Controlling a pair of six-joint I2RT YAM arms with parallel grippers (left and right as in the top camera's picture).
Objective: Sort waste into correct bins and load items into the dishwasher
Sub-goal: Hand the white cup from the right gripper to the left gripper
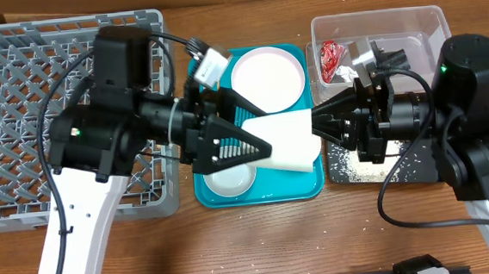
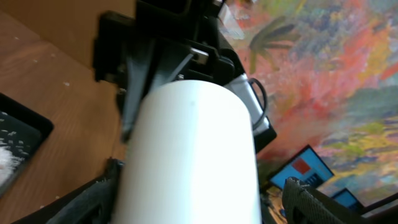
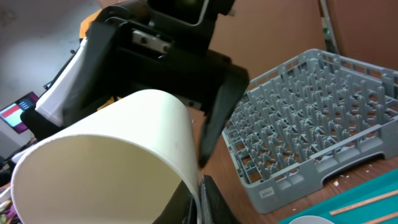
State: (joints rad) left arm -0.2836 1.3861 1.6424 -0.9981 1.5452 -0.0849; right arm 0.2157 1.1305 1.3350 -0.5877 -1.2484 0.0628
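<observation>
A small white cup (image 1: 292, 142) lies on its side in the air above the teal tray (image 1: 261, 194). My right gripper (image 1: 317, 119) is shut on its rim, which the right wrist view shows (image 3: 199, 193) on the cup (image 3: 124, 149). My left gripper (image 1: 267, 131) is open around the cup's other end. In the left wrist view, one finger of my left gripper (image 2: 205, 199) touches the cup (image 2: 193, 155) and the other stands apart. The large white plate (image 1: 266, 75) and a smaller white dish (image 1: 230, 179) sit on the teal tray. The grey dish rack (image 1: 54, 124) is at left.
The clear tub (image 1: 426, 21) at the back right holds the red wrapper (image 1: 334, 57). The black tray (image 1: 367, 159) with rice grains lies under my right arm and also shows in the left wrist view (image 2: 15, 140). A chopstick (image 3: 373, 200) lies on the teal tray.
</observation>
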